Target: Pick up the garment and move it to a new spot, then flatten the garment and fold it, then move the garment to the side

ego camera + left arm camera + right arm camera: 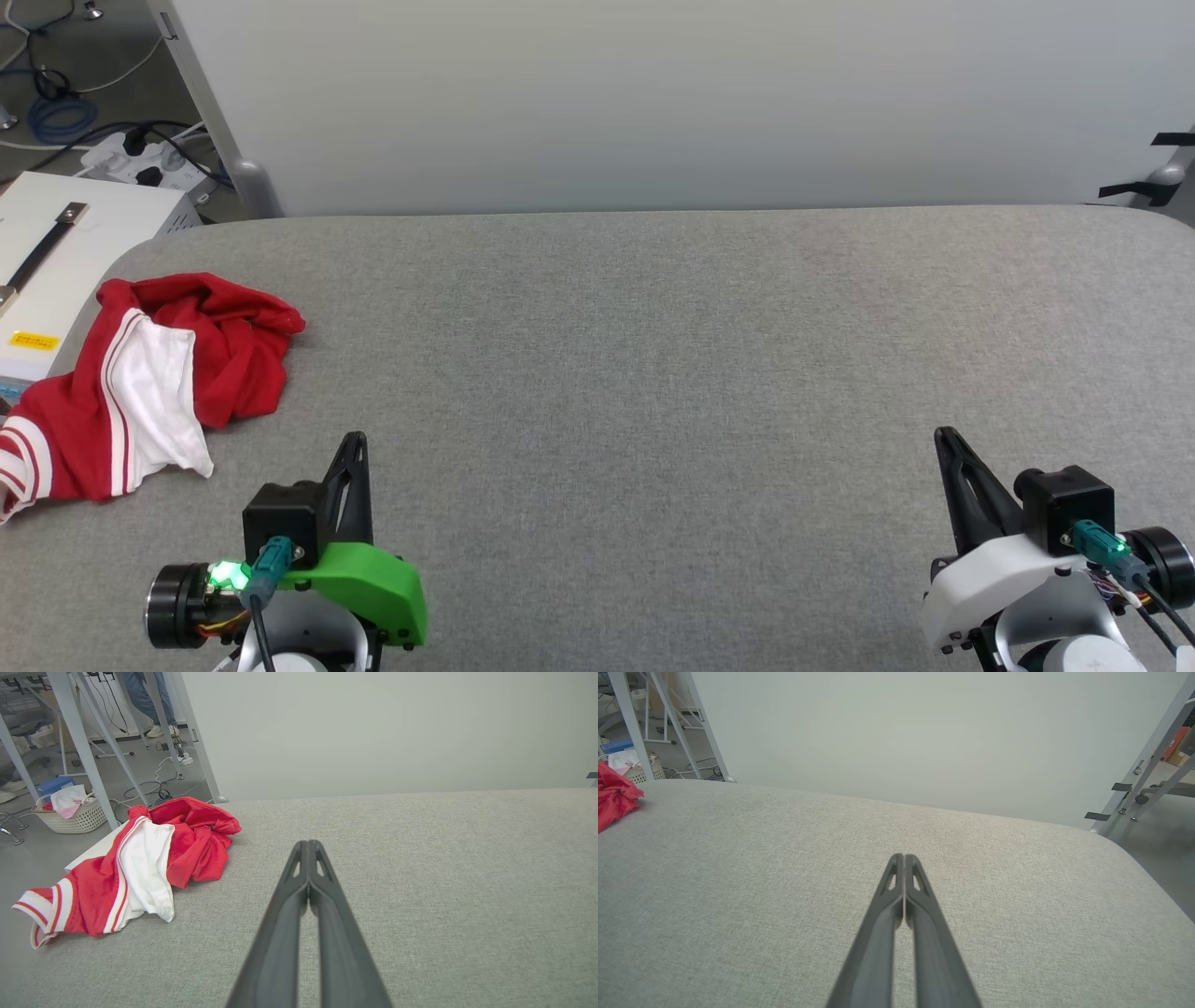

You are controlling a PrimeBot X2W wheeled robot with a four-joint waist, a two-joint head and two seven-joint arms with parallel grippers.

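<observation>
**Two grippers shut, one jersey in a heap**

Two dark-fingered grippers rest low over a grey fabric table (653,373), well apart from each other. The left gripper (355,439) has its fingers pressed together at the tips and holds nothing. The right gripper (943,434) is likewise closed and empty, with bare cloth around it.

The garment (149,383) lies crumpled at the table's left edge, ahead and to the left of the left gripper and clear of it. Its red body is bunched into loose folds at the far end. A white panel edged with thin red-and-white lines is turned up across the middle. At the near end a cuff banded in red and white reaches the table's edge. A white box (56,243) stands just beyond the garment. Farther back on the floor, the left wrist view shows a pale basket (74,816) among cables and table legs.
</observation>
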